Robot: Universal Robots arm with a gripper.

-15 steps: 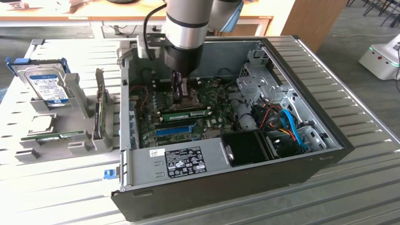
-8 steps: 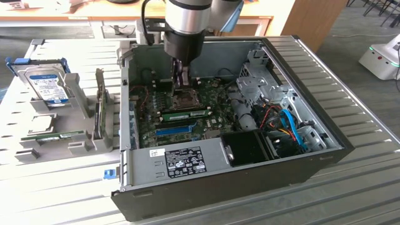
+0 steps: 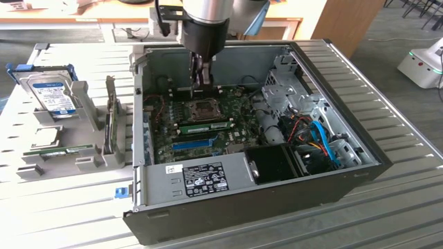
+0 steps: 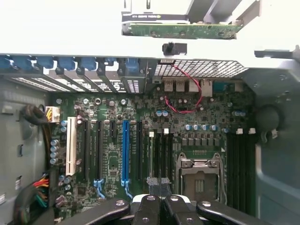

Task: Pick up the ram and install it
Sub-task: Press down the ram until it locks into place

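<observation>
Your arm's gripper (image 3: 203, 83) reaches down into the open computer case (image 3: 207, 181), above the motherboard (image 3: 239, 132). Its claw is closed, fingers pressed together, and nothing is visibly between them. In the wrist view the closed gripper (image 4: 158, 182) hangs over the black memory slots beside the CPU socket (image 4: 199, 176).

The ram (image 3: 207, 126) lies along a slot on the near side of the CPU socket (image 3: 205, 108), apart from the claw. A second green stick (image 3: 66, 151) rests on the rack outside the case, at the exterior view's left.

The step in hand looks like seating. Whether the latches have caught cannot be told. Finishing calls for a straight, even press along the stick's top edge.
</observation>
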